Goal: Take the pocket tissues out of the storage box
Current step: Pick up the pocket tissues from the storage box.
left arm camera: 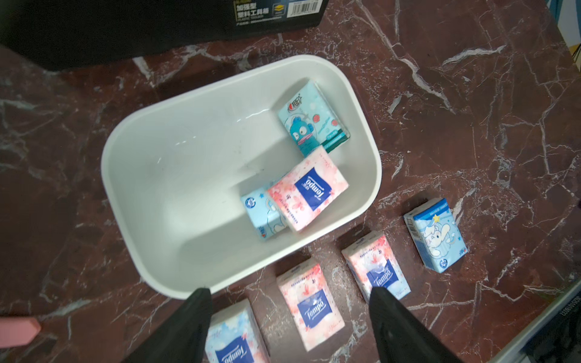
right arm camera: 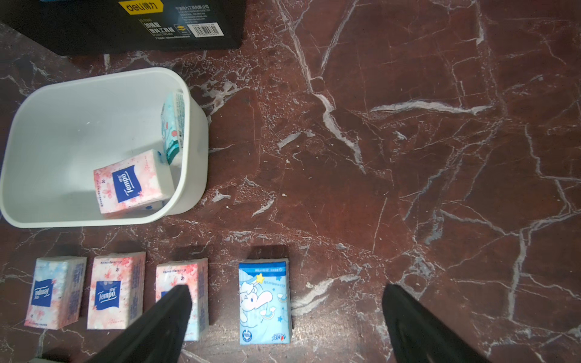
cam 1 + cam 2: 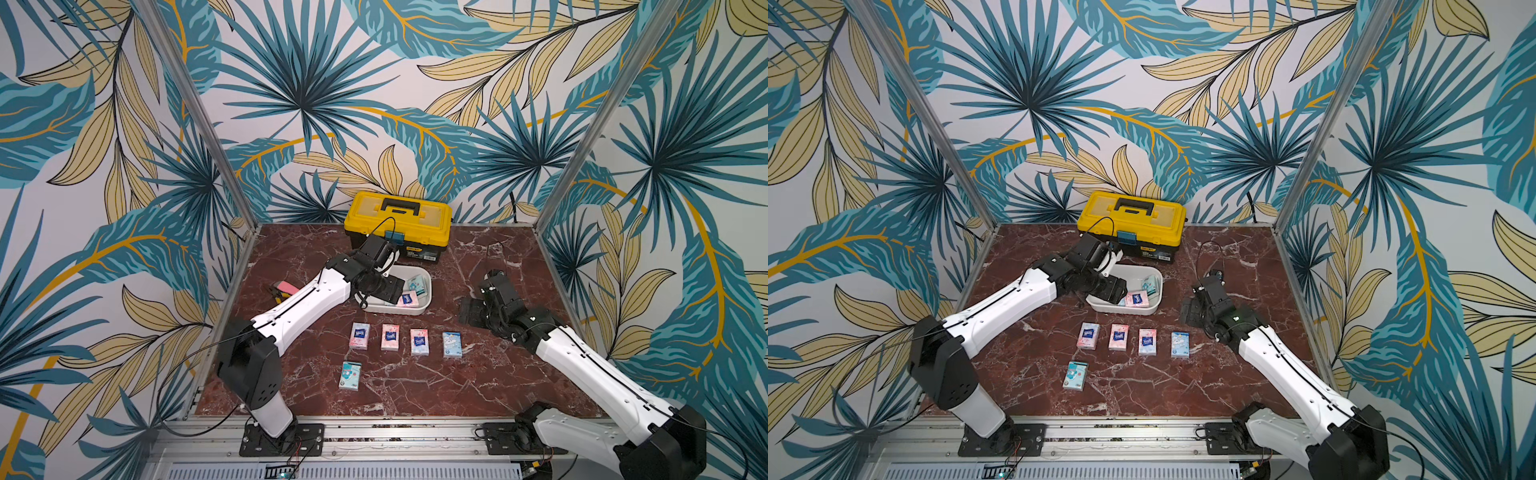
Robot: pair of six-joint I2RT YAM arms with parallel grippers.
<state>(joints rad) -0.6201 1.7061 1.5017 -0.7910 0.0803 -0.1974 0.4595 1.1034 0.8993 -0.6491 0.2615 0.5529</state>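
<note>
Above the left part of the storage box (image 1: 188, 195) hangs the left claw (image 1: 288, 292), fingers apart and empty. Three pocket tissues (image 3: 409, 299) lie in the box's right half: a pink packet (image 1: 308, 191) atop a light-blue packet (image 1: 261, 217), and a teal packet (image 1: 314, 119) leaning on the wall. A row of four (image 3: 390, 336) and a lone teal one (image 3: 350, 375) lie out front on the surface (image 3: 478, 374). Right of the box, the right claw (image 2: 284, 287) gapes wide, holding nothing.

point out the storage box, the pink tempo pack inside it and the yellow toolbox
storage box (image 1: 188, 188), left wrist view, bare inner floor
pink tempo pack (image 1: 309, 191), left wrist view, blue label
yellow toolbox (image 3: 432, 216), a top view, yellow lid
</note>
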